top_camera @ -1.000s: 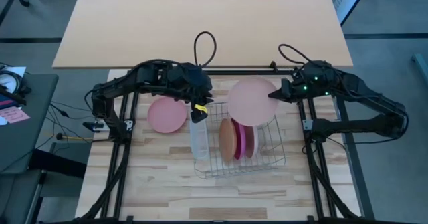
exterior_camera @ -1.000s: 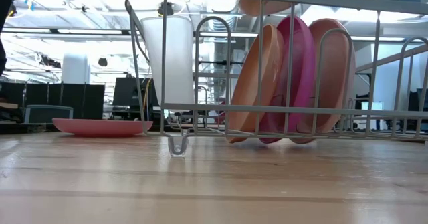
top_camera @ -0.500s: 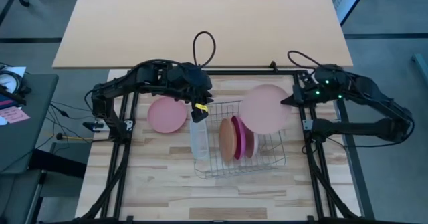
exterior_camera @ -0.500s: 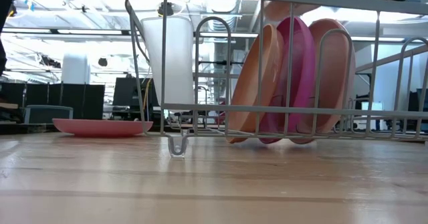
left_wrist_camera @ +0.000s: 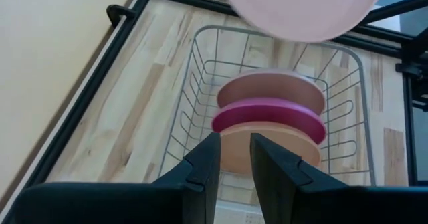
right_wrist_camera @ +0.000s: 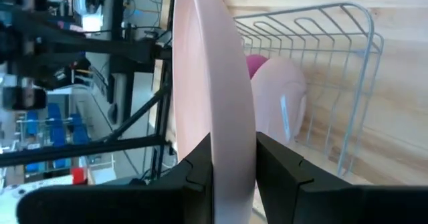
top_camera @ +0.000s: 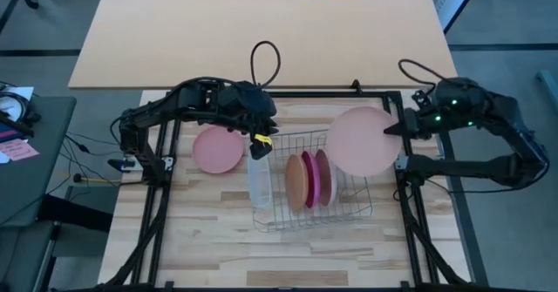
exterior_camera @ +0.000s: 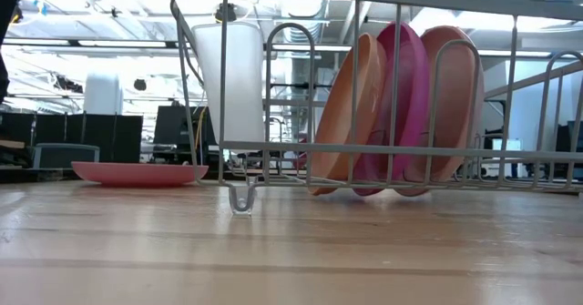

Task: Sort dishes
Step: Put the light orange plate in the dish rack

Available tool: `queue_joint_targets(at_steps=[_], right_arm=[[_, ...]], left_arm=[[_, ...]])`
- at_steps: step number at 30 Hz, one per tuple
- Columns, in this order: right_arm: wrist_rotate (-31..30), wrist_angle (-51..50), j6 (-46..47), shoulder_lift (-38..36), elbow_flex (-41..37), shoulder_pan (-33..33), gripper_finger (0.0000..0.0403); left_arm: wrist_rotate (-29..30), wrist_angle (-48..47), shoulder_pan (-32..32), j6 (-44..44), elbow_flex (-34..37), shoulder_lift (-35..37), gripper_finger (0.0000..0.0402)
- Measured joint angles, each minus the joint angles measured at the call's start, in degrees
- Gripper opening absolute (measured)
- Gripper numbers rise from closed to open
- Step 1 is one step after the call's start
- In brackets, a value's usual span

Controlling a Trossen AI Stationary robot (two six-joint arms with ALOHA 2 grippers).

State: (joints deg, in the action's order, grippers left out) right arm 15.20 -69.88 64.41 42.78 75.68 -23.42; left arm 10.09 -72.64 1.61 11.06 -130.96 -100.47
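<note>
Your right gripper (right_wrist_camera: 234, 164) is reaching in from the right of the wire rack (top_camera: 301, 212), its fingers pinching the rim of a pale pink plate (top_camera: 362, 141) and holding it tilted above the rack's far right corner. Your left gripper (left_wrist_camera: 232, 158) is hanging over the rack's far left corner, its fingers standing narrowly apart with nothing between them. The held plate is showing a round, smooth, unmarked face. Three more plates are standing on edge inside the rack: an orange-tan plate (top_camera: 296, 183), a magenta plate (top_camera: 310, 179) and a pink plate (top_camera: 324, 177). A red-pink plate (top_camera: 217, 149) is lying flat on the table left of the rack.
</note>
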Motion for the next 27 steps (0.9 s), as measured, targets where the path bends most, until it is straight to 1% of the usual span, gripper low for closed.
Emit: queue_joint_targets(at_steps=[2, 9, 12, 15, 21, 27], right_arm=[[0.0, -3.4, -1.0, 1.6, 3.9, 0.0, 0.0091], [-0.1, -20.3, -6.3, 9.5, 18.8, 0.0, 0.0091], [-0.1, -19.7, -7.1, 11.6, 22.3, 0.0, 0.0091], [-0.3, -20.1, -8.1, 14.2, 23.6, 0.0, 0.0091], [-0.3, -20.1, -13.0, 17.7, 23.6, 0.0, 0.0091], [-0.3, -20.2, -15.0, 18.3, 23.6, -0.4, 0.0091]], left_arm=[[0.2, 0.0, 0.0, 0.2, 0.0, 0.0, 0.0077], [0.8, 0.1, 0.0, 0.8, 0.0, 0.0, 0.0078], [0.9, 0.1, 0.3, 0.8, 0.0, 0.0, 0.0078], [1.2, 0.2, 0.4, 0.8, 0.0, 0.0, 0.0078], [1.7, 0.4, 0.5, 1.7, 0.0, 0.0, 0.0078], [1.7, 0.4, 0.5, 1.5, 0.0, 0.0, 0.0078]])
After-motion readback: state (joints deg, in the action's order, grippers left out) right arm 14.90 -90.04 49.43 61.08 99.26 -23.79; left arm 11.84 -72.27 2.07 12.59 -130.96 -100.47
